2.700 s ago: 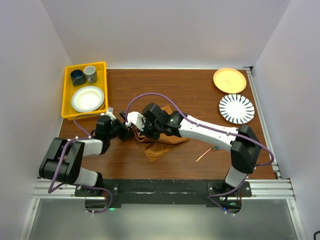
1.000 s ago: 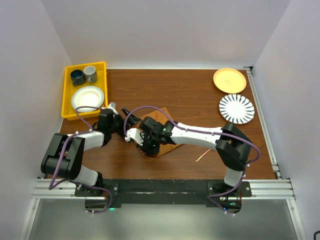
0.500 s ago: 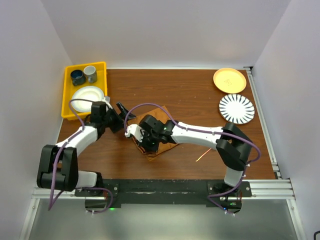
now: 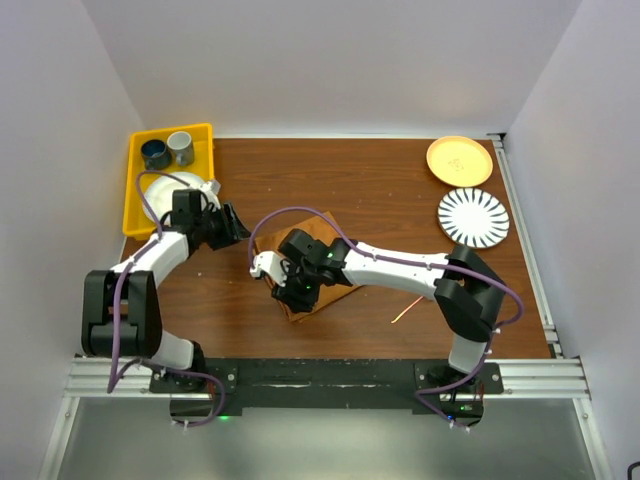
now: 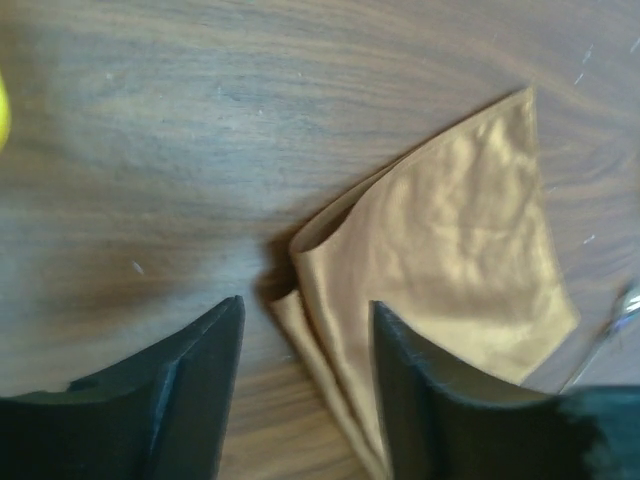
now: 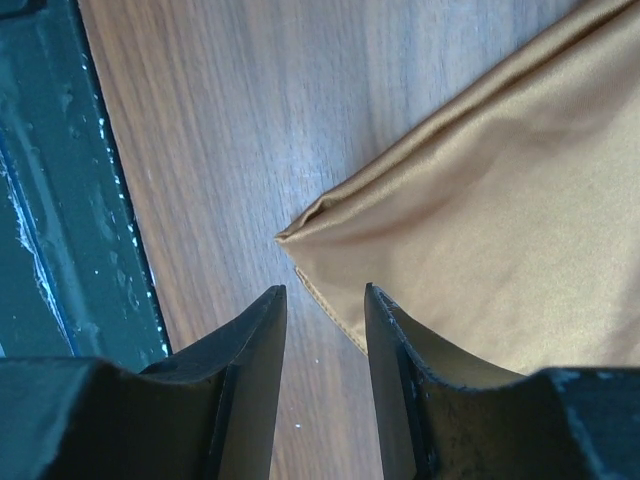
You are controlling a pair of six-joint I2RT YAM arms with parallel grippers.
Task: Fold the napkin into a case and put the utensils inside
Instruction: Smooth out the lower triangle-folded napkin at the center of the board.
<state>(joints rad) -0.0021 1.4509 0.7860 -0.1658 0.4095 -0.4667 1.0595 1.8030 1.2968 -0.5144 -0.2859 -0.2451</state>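
- Near the middle of the dark wooden table (image 4: 380, 180) lies the soft rust-brown cloth napkin (image 5: 450, 250). It rests flat as a folded, layered wedge, with one pointed corner toward the near edge.
- Compared with a few seconds ago, neither arm is working the cloth together any more. The fold just made is set down and left to lie on its own. I judge one fold finished, though the shape is not yet a narrow case.
- Over that near corner hangs the right gripper (image 6: 322, 295). Its jaws were pinched shut a second ago and now stand partly apart. Bare wood shows between them and the cloth corner sits just ahead of the tips, so the cloth looks let go, not held.
- Farther left, the left gripper (image 5: 305, 305) has pulled away from the napkin's left edge toward the far-left side. Its jaws are narrower than before but still parted and hold nothing. The folded layers lie just beyond its right finger.
- Right of the napkin, well apart from it, a thin copper-sheened metal utensil (image 4: 405, 310) waits untouched on the wood.
- At the far left sits the yellow plastic tray (image 4: 134, 222), close to the left arm.
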